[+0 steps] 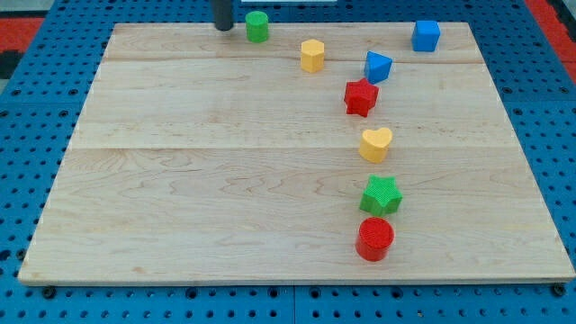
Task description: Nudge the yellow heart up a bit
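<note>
The yellow heart (375, 143) lies right of the board's middle. Above it sits a red star (360, 96), below it a green star (382, 194). My tip (222, 28) touches down at the view's top edge of the board, just left of a green cylinder (257, 26). The tip is far up and to the left of the yellow heart, with no contact.
A yellow hexagonal block (311, 55) and a blue triangular block (377, 66) sit above the red star. A blue cube (426, 35) is at the top right. A red cylinder (375, 239) sits below the green star. The wooden board (180, 180) rests on a blue pegboard.
</note>
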`<action>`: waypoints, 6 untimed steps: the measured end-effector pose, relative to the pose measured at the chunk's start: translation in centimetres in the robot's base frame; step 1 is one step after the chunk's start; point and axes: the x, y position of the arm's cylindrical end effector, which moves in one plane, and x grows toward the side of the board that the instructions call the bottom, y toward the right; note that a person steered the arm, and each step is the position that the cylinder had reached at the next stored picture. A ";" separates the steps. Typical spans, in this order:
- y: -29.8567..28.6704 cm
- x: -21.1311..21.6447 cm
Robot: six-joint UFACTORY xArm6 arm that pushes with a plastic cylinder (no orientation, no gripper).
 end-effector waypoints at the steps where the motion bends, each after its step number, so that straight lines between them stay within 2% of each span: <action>1: 5.6 4.3; 2: 6.3 9.3; 3: 2.2 12.1; 4: 6.2 18.9; 6: 16.8 28.2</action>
